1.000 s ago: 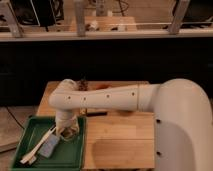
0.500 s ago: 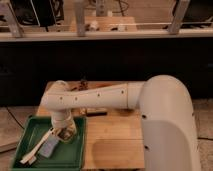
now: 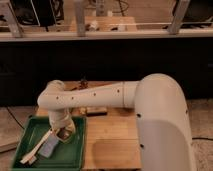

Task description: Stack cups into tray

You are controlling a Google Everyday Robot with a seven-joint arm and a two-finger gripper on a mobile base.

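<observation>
Claw point(image 3: 62, 134) low over green tray point(image 3: 30, 126), beside wooden table point(image 3: 112, 135).

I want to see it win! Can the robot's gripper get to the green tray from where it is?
Probably yes. The gripper already hangs low over the green tray, near its upper right part, and nothing stands between them. A pale stick lies further left.
</observation>
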